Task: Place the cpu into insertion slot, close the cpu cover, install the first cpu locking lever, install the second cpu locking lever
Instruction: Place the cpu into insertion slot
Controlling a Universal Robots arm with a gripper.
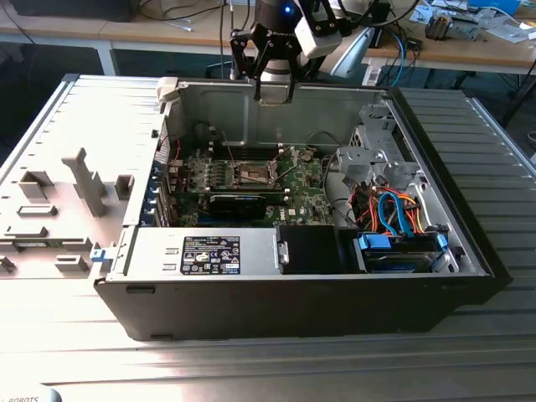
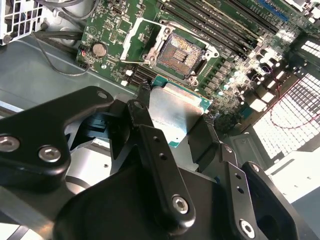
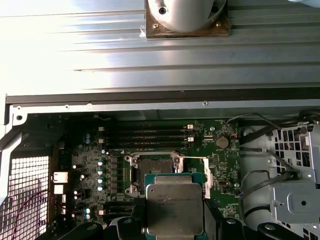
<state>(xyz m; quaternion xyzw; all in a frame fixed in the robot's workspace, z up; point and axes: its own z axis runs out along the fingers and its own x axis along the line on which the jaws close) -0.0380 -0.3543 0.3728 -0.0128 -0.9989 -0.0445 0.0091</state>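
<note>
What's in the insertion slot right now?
The insertion slot shows bare contacts, no chip. The gripper holds the cpu, which hides the slot's edge in the first wrist view.

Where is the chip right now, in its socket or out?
Out. The gripper grips the cpu by its edges above the board, and the insertion slot lies bare.

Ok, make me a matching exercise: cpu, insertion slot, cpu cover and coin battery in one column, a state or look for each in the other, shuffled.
Things: 1 the cpu; 2 the insertion slot; 3 the cpu cover; 4 the coin battery.
States: A swung open, off the slot; B clamped in the gripper above the motherboard; C round silver disc; D uncovered, contact field showing.
Pairs: 1-B; 2-D; 3-A; 4-C.
</note>
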